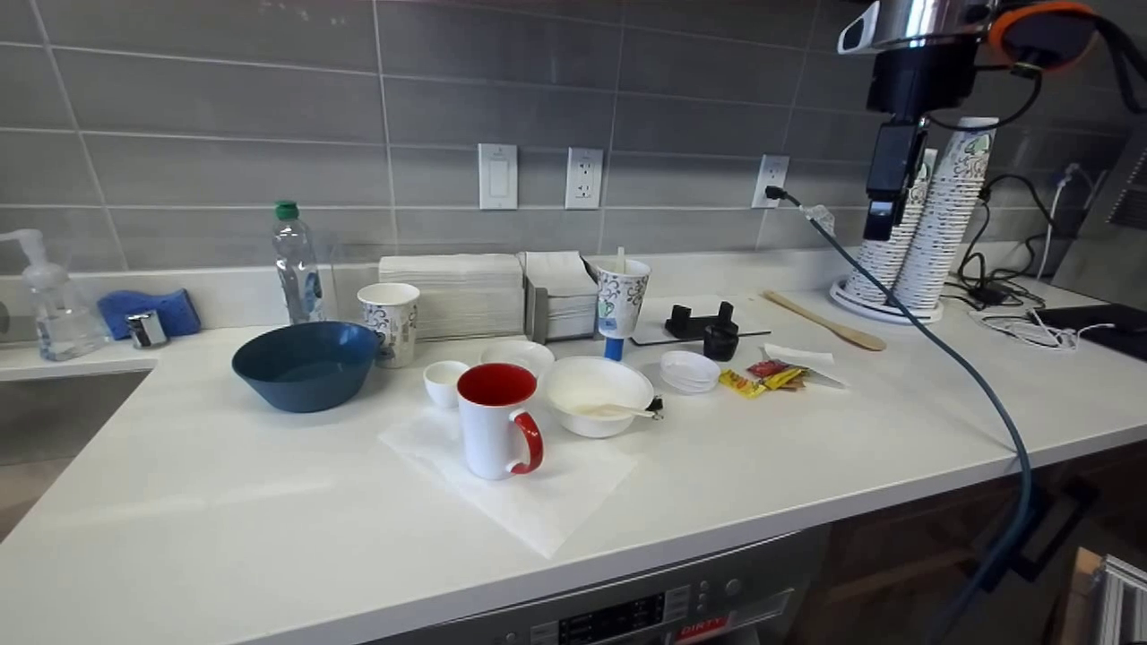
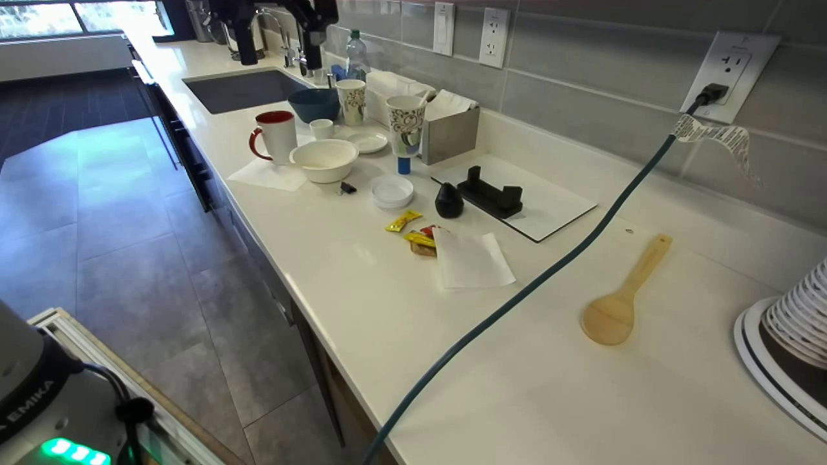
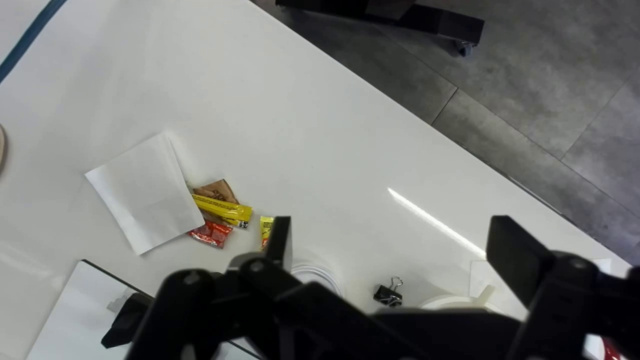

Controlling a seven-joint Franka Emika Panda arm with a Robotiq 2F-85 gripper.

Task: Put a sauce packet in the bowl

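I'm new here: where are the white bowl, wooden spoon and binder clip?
White bowl (image 2: pixel 325 174), in an exterior view: outer wall.
Wooden spoon (image 2: pixel 609 318), in an exterior view: head.
Binder clip (image 3: pixel 388 296), in the wrist view: black body.

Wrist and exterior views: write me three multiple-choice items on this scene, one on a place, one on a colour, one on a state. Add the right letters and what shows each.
1. Where do the sauce packets lie?
A) In the sink
B) On the counter
C) In the dark blue bowl

2. What colour is the mug handle?
A) Green
B) Yellow
C) Red

3. How does the gripper stand?
A) Open, holding nothing
B) Shut on a packet
C) Fully shut, holding nothing

1: B, since both exterior views show them there, apart from the white bowl.
2: C, since its red shows plainly in both exterior views.
3: A, since the wrist view shows its jaws wide apart with nothing gripped.
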